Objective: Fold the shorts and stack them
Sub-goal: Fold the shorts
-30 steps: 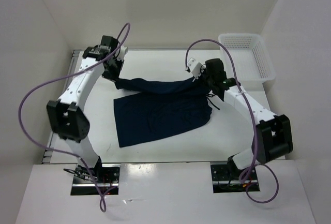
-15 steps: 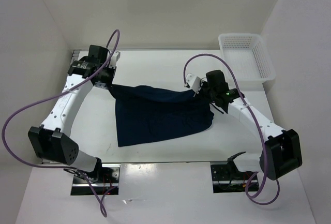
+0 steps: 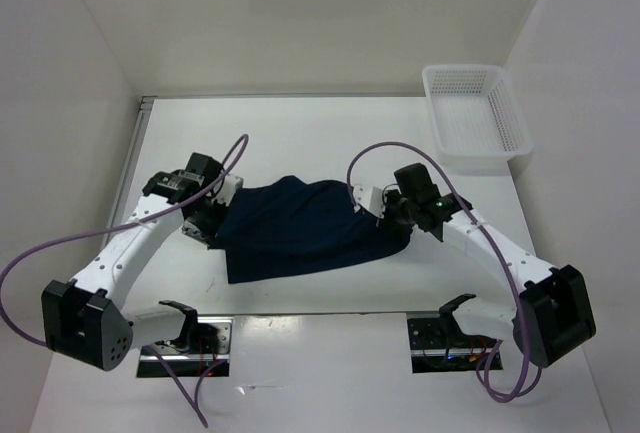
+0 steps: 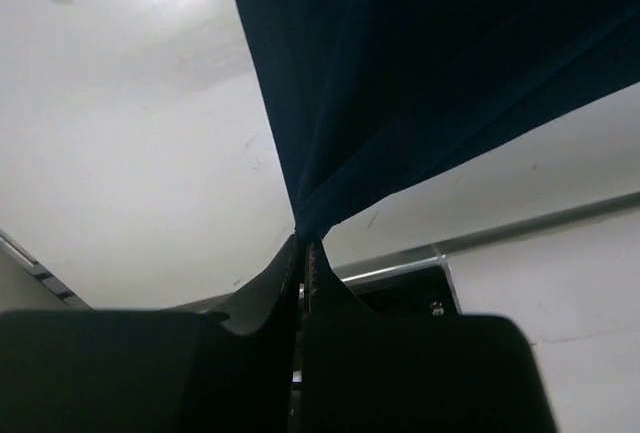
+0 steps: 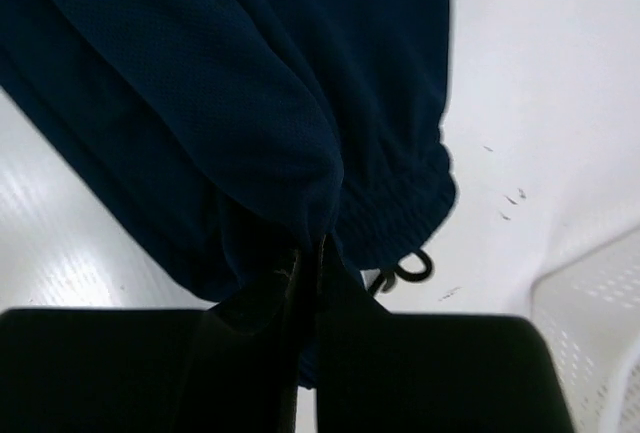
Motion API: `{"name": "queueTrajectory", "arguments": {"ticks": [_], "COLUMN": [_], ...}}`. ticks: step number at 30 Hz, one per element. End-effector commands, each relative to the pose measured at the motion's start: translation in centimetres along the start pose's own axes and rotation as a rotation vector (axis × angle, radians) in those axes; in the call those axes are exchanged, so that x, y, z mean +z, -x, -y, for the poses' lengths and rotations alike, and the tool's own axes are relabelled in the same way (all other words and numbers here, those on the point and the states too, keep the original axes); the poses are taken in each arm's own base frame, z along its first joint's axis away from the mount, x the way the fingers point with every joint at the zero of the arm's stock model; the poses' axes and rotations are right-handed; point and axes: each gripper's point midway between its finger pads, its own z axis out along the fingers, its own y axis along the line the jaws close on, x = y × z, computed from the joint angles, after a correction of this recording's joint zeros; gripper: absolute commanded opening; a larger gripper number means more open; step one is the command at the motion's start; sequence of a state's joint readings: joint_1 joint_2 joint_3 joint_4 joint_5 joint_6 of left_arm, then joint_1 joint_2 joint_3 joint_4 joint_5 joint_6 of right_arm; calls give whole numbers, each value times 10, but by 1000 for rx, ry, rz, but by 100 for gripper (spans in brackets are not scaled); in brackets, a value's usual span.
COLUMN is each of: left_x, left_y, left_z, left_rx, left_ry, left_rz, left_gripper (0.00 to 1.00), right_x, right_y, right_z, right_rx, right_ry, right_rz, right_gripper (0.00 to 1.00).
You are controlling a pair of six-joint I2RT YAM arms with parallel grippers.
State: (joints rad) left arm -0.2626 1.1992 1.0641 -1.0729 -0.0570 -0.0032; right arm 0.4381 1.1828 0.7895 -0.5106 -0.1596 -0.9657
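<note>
On the near half of the worktop (image 3: 300, 133), my left jaws and right jaws are each clenching an edge of the shorts (image 3: 300, 228), which are draping between them; a white basket (image 3: 470, 118) is sitting far right.

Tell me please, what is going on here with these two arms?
The two arms are mid-fold on the shorts on the table. The left gripper is shut on the fabric at its left side, the right gripper at its right side. The held layer drapes over the flat part. The basket stands apart, at the far right.
</note>
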Motion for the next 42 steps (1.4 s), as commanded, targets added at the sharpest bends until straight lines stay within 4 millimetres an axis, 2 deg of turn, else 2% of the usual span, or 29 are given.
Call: {"name": "queueTrajectory", "arguments": {"ticks": [1, 5, 7, 13, 14, 15, 16, 17, 18, 20, 21, 22, 23, 24, 25, 27, 28, 29, 31, 33, 35, 38, 40, 42], "left_x": [10, 21, 21, 16, 15, 14, 17, 20, 21, 21, 21, 21, 21, 22, 24, 25, 25, 26, 26, 26, 26, 26, 31, 35], "left_y": [-14, -43, -43, -35, -35, -35, -40, -48, -48, -48, -48, -48, -48, -48, -49, -50, -50, -50, -50, -50, -50, -50, -53, -60], "left_z": [9, 24, 29, 32, 34, 40, 42, 41, 39, 37, 37, 39, 39, 39, 43, 43, 43, 43, 43, 43, 43, 43, 45, 47], "left_rx": [15, 67, 80, 104, 103, 125, 134, 134, 135, 136, 136, 145, 145, 145, 156, 157, 157, 157, 157, 157, 157, 157, 156, 154], "left_ry": [-37, -79, -94, -90, -107, -122, -124, -124, -110, -101, -101, -103, -103, -103, -115, -115, -115, -115, -115, -115, -115, -115, -127, -135], "left_rz": [-39, -130, -130, -120, -131, -130, -144, -169, -169, -169, -169, -169, -169, -181, -192, -201, -201, -210, -210, -210, -210, -210, -245, -324], "left_gripper": [1, 3, 3, 3, 5, 12, 15, 16, 16, 18, 18, 25, 25, 28, 29, 29, 29, 27, 25, 22, 22, 31, 41, 45], "right_x": [3, 4, 4, 2, 2, 1, -1, -3, -10, -28, -42, -69, -71, -74, -74, -46, -35, -7, 10, 17, 17, 22, 26, 27], "right_y": [-4, -10, -17, -19, -21, -22, -22, -27, -17, -2, 17, 51, 55, 72, 87, 94, 96, 88, 82, 72, 59, 44, 34, 22], "right_z": [-11, -21, -29, -28, -31, -32, -32, -39, -32, -33, -20, -7, -10, -1, -2, -7, -3, -14, -18, -22, -34, -40, -44, -50], "right_rx": [-64, -97, -104, -141, -153, -163, -177, -172, -175, -149, -146, -127, -107, -106, -105, -34, -16, 9, 12, -65, -56, -22, -40, -53], "right_ry": [30, 59, 78, 85, 97, 106, 107, 135, 121, 134, 101, 51, 57, 21, 13, 73, 82, 162, 200, 230, 289, 367, 392, 398], "right_rz": [-10, -23, -35, -49, -56, -61, -60, -78, -53, -3, 47, 178, 202, 259, 302, 289, 282, 218, 184, 149, 89, 10, -30, -65], "right_gripper": [0, 0, 0, 0, 8, 19, 52, 68, 76, 79, 81, 88, 88, 88, 88, 83, 81, 80, 80, 80, 80, 80, 80, 80]}}
